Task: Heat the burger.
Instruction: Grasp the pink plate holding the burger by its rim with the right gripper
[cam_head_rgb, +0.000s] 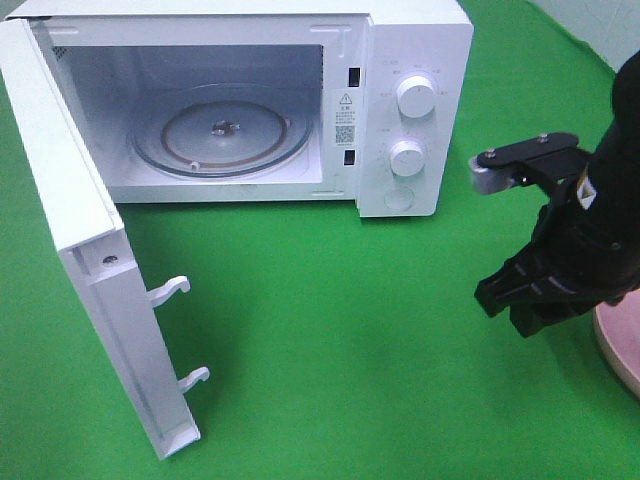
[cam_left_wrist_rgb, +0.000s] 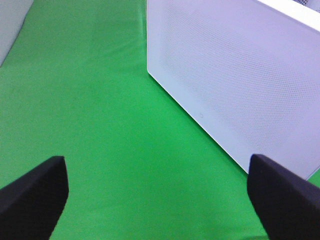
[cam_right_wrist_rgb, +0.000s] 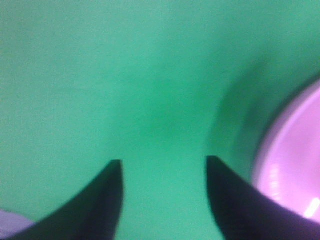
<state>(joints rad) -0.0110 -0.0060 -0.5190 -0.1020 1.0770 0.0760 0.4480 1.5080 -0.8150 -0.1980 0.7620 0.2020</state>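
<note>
The burger is out of view in every frame. My right gripper (cam_head_rgb: 512, 305) hangs low over the green cloth right of the microwave (cam_head_rgb: 400, 100), just left of the pink plate (cam_head_rgb: 622, 345). In the right wrist view its fingers (cam_right_wrist_rgb: 162, 162) stand apart with only cloth between them, and the pink plate (cam_right_wrist_rgb: 292, 155) lies beside one finger. My left gripper (cam_left_wrist_rgb: 156, 160) is open wide and holds nothing, over the cloth near a white perforated panel (cam_left_wrist_rgb: 235, 85) of the microwave. In the exterior view the left arm does not show.
The microwave door (cam_head_rgb: 90, 280) stands swung open toward the front left, with two latch hooks (cam_head_rgb: 170, 292) sticking out. Inside lies a bare glass turntable (cam_head_rgb: 220, 135). Two white knobs (cam_head_rgb: 413, 95) sit on the control panel. Green cloth (cam_head_rgb: 330, 340) covers the table.
</note>
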